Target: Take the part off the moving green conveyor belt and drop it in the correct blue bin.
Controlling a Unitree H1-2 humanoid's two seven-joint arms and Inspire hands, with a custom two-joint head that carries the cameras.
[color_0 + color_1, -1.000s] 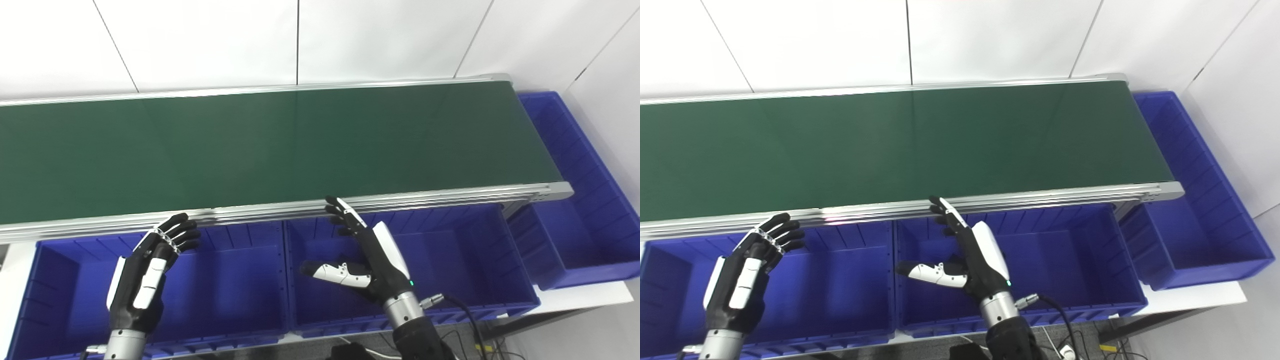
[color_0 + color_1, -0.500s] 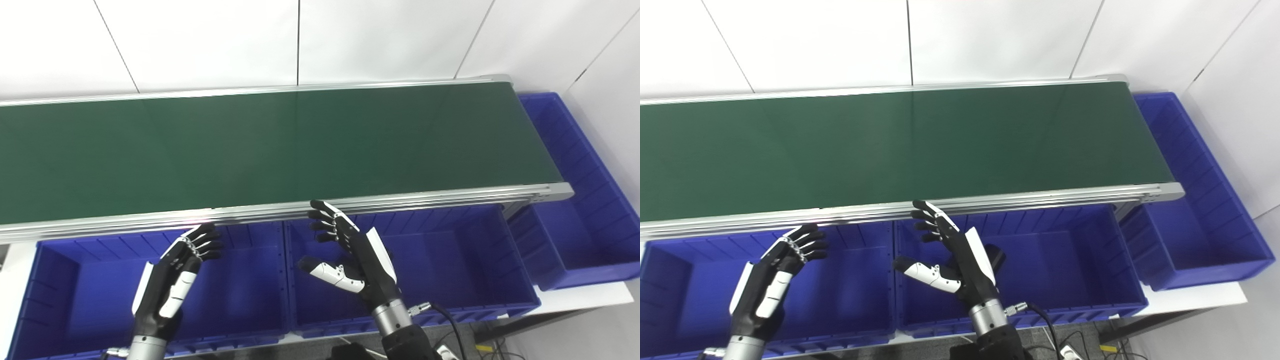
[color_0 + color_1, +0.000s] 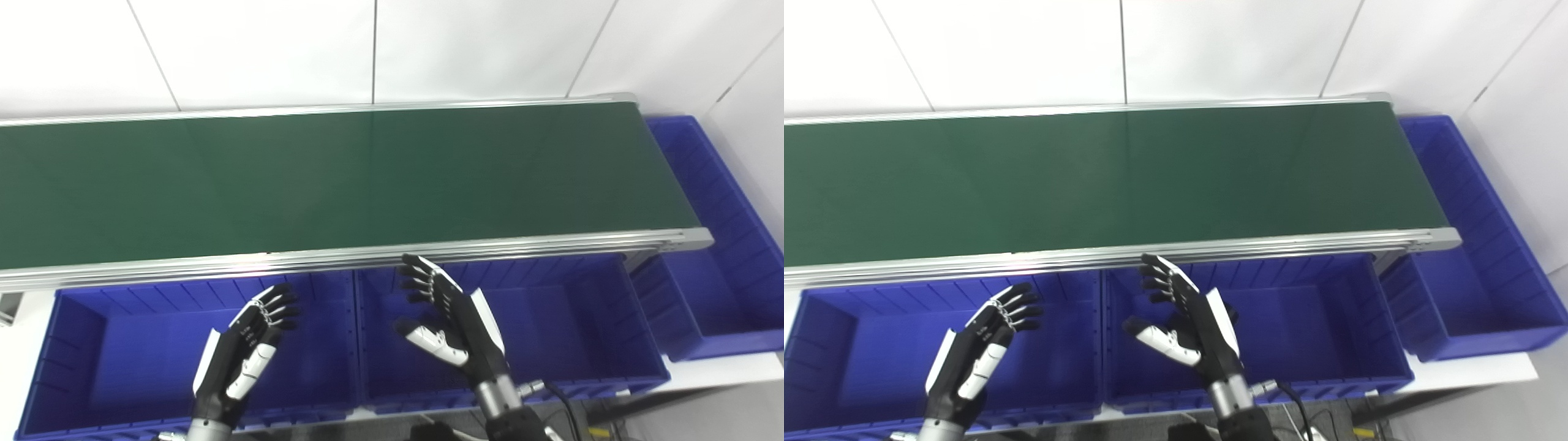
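Well, here is how it stands, view by view.

Left eye view, belt: the green conveyor belt (image 3: 343, 184) runs left to right and is bare; no part shows anywhere on it.
Left eye view, left hand: the left hand (image 3: 242, 358) hangs over the left blue bin (image 3: 73, 361), fingers (image 3: 282, 306) spread, holding nothing.
Left eye view, right hand: the right hand (image 3: 453, 324) hangs over the middle blue bin (image 3: 569, 324), fingers apart, empty, tips just short of the belt's near rail.

Right eye view, belt: bare again, so the part's direction and long axis cannot be told.
Right eye view, nearer hand: the right hand's fingers sit closer to the rail than the left's.
Right eye view, end bin: a third blue bin (image 3: 1470, 269) lies past the belt's right end.
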